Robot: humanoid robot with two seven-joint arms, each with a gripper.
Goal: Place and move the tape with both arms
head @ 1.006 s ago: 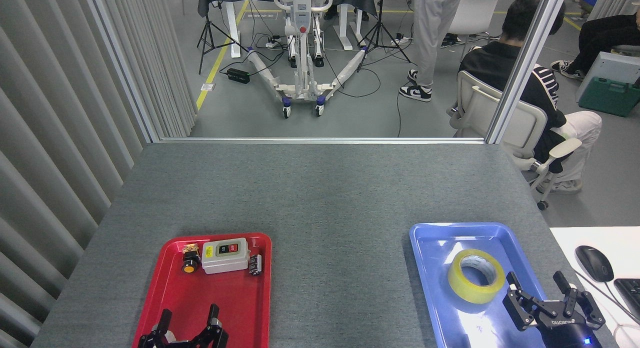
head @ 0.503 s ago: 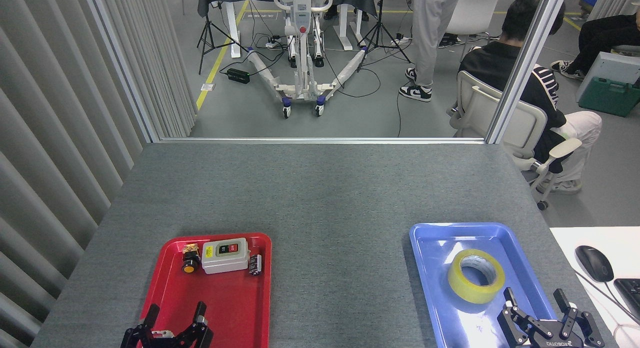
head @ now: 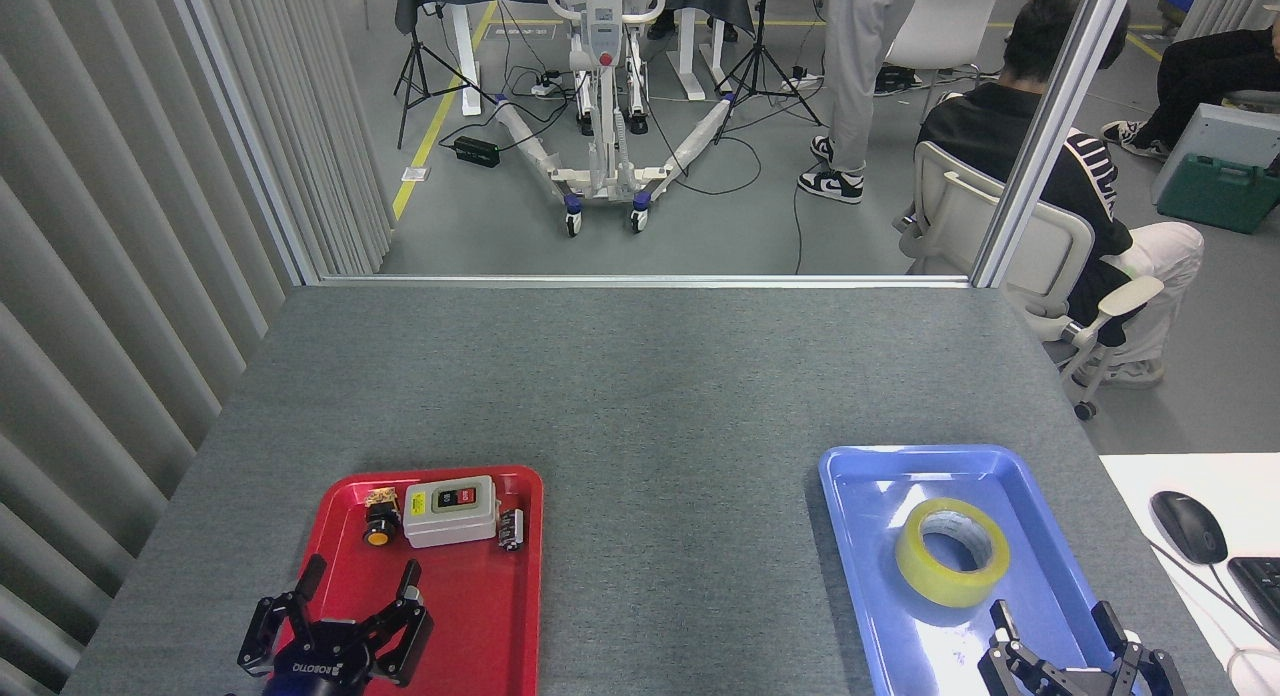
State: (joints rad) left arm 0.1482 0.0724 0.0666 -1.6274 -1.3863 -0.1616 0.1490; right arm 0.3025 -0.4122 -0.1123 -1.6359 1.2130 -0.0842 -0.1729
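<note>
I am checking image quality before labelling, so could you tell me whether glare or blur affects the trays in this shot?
Head view: white glare patches lie on the blue tray, mostly near its front by the tape; the red tray shows only a faint sheen; everything on the table is sharp, with soft, short shadows.

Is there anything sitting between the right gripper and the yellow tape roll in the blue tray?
Nothing visible. The open right gripper is just nearer than the yellow translucent tape roll, with only bare floor of the blue plastic tray between them.
</note>
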